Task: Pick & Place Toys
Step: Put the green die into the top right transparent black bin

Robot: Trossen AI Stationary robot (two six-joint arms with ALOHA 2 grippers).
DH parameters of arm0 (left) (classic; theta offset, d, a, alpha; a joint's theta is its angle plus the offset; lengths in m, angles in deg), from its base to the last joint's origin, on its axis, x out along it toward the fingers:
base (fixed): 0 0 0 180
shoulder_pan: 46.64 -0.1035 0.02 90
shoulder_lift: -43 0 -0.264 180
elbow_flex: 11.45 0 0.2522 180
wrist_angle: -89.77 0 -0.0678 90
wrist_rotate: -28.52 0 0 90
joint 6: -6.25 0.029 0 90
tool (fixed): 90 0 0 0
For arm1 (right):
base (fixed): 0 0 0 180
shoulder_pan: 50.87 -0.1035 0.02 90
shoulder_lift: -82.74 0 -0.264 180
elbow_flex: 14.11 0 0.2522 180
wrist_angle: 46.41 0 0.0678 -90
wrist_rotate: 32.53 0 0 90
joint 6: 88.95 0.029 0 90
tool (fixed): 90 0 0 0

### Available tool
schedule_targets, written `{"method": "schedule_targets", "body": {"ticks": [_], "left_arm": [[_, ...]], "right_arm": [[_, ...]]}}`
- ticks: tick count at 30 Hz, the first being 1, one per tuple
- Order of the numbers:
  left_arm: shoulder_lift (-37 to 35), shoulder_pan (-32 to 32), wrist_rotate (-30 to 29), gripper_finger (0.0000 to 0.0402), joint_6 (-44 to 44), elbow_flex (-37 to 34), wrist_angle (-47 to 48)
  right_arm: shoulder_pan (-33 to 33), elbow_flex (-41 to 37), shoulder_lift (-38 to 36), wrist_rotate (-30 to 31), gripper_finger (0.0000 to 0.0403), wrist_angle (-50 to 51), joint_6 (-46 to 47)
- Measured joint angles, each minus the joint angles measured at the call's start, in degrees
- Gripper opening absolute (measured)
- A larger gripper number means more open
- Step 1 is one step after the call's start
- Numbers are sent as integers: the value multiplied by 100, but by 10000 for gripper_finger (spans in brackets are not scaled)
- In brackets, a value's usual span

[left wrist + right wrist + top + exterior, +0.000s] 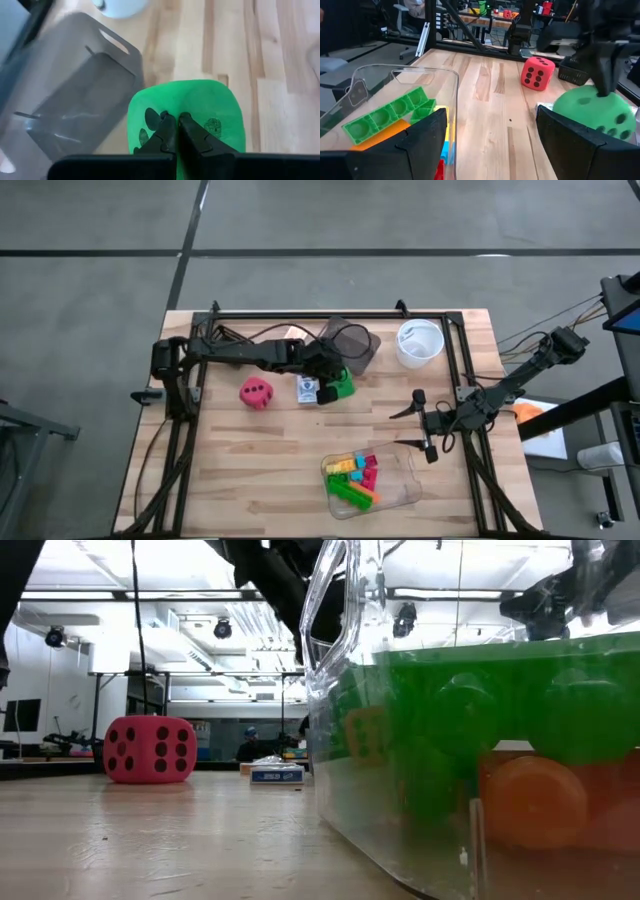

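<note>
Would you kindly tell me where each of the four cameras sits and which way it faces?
High view: overhead, straight down on the wooden table; both arms show.
Low view: at table-top height, behind the clear plastic tray; no tool clearly shows.
Left wrist view: down past the shut left tool, pinching the soft green die.
Right wrist view: across the table between the open right tool fingers.
Shared: the pink-red die shows in the high, low and right wrist views.

Two dice [256,393] [341,383] side by side mid-table with the card pack [307,390] between them, bricks [357,476] in the tray [400,492] nearer right, bowl [419,342] far right
</note>
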Motion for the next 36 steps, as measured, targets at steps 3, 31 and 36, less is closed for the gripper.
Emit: {"method": "schedule_targets", "body": {"ticks": [3, 31, 36], "left_arm": [[-45, -4, -100, 2, 4, 0, -50], [-102, -908, -1753, 1, 793, 72, -1088], [-7, -1236, -1396, 1, 791, -253, -1437]], "right_arm": [[1, 0, -4, -1, 301, -8, 0], [0, 0, -1, -2, 301, -54, 24], [0, 0, -4, -2, 301, -76, 24]]}}
